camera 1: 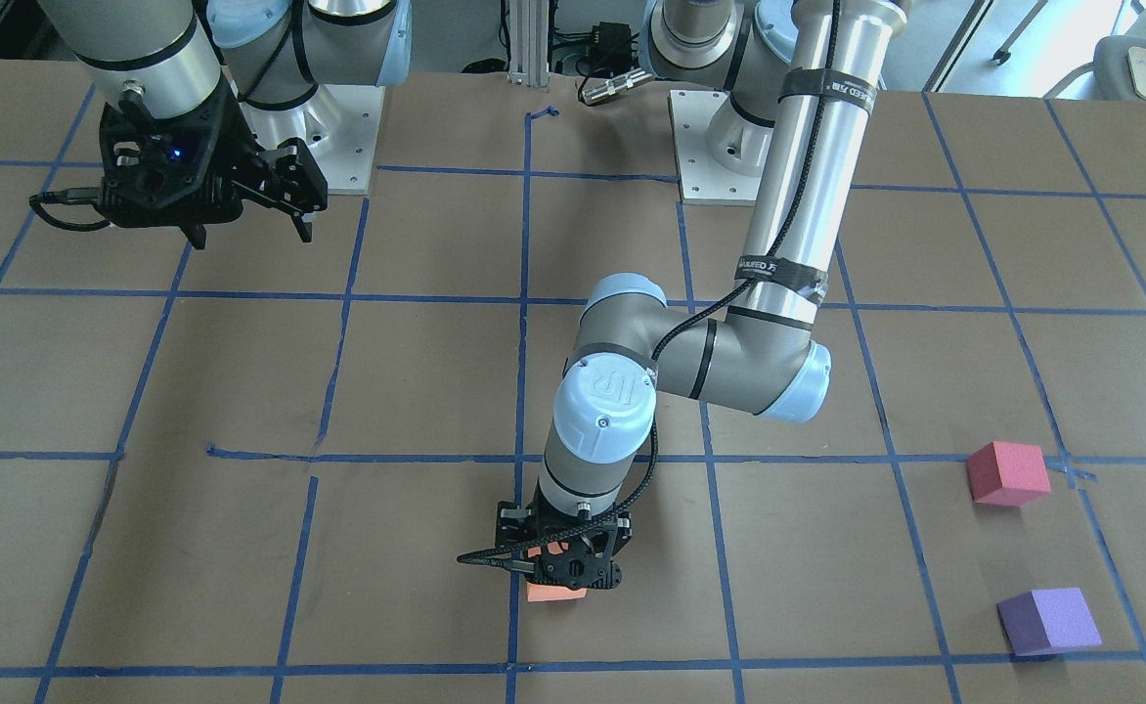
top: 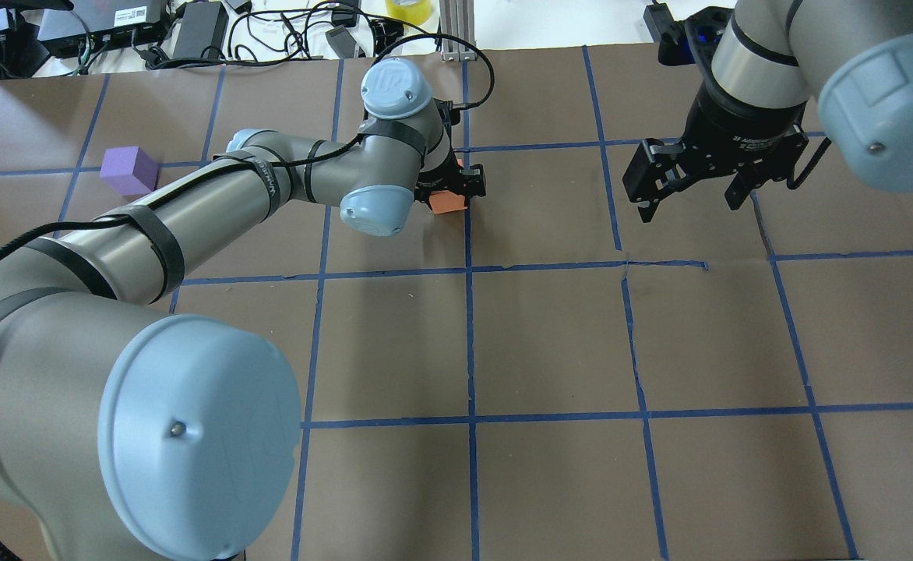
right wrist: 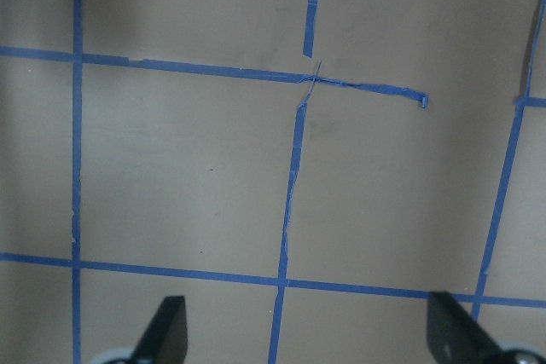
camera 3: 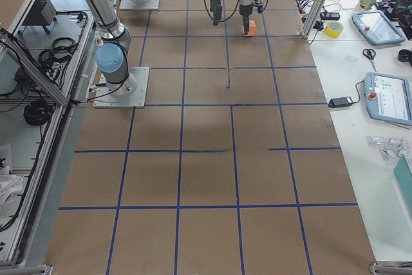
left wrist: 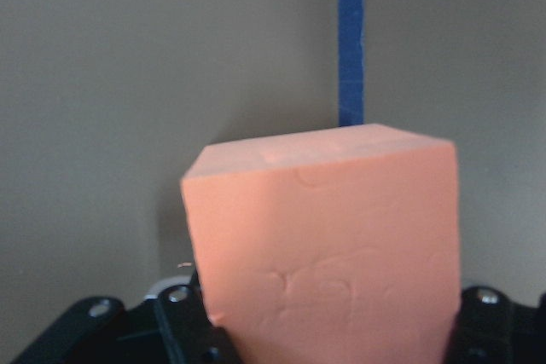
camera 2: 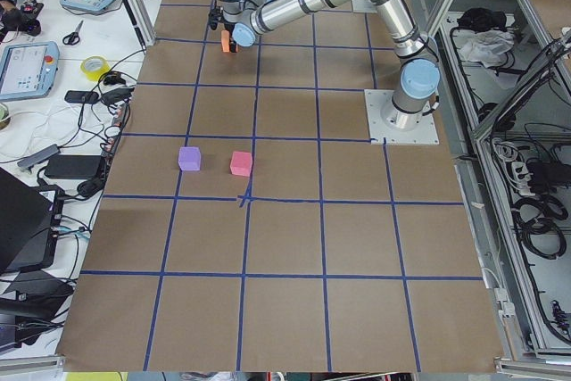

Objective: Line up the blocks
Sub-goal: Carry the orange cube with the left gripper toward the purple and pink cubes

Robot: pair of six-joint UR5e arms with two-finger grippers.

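— How many blocks do you count?
— Three small matte foam cubes: one orange cube (camera 1: 549, 592), one pinkish-red cube (camera 1: 1006, 473) and one purple cube (camera 1: 1050, 621).
— And grippers?
— Two black two-finger ones. The left gripper (camera 1: 558, 579) is closed onto the orange cube, gripping its two sides, near the operators' edge of the brown tabletop (camera 1: 241, 391), about midway along it, just beside a blue tape line (left wrist: 351, 40). I cannot tell whether the cube touches the surface.
— The other?
— The right gripper (top: 690, 206) hangs above the robot's right half, fingers spread wide, holding nothing.
— The remaining cubes?
— Toward the end on the robot's left, near each other but apart; the purple one is closer to the operators' edge.
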